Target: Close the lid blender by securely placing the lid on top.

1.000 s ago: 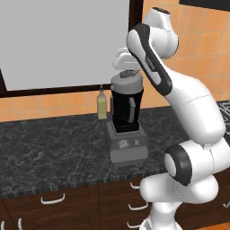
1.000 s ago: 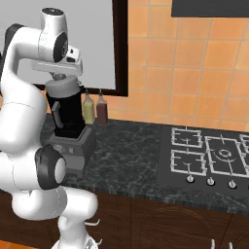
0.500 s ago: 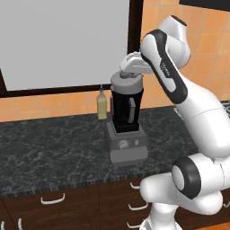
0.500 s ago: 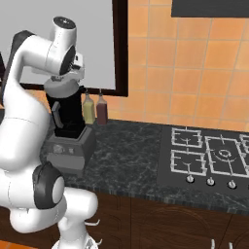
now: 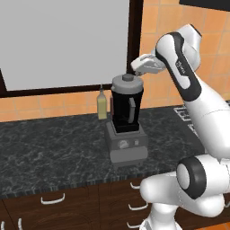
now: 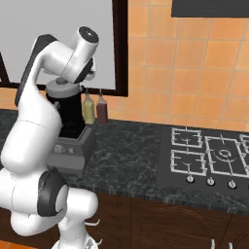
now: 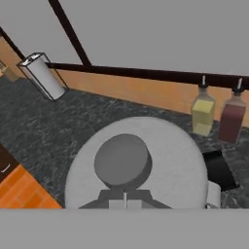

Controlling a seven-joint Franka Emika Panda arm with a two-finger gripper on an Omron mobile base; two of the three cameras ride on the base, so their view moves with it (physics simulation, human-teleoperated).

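The round, flat grey lid [image 5: 127, 83] with its stubby raised knob sits level on top of the blender [image 5: 127, 121], a tall glossy black jar with a side handle on a boxy grey base with small dials. The blender stands on the dark speckled stone counter [image 5: 49, 148]. The fingers [image 7: 124, 201] are closed together with nothing between them, right beside the lid's knob. Behind stand a slim yellowish bottle [image 7: 203, 114] and a dark red one [image 7: 231, 120] against orange tiles.
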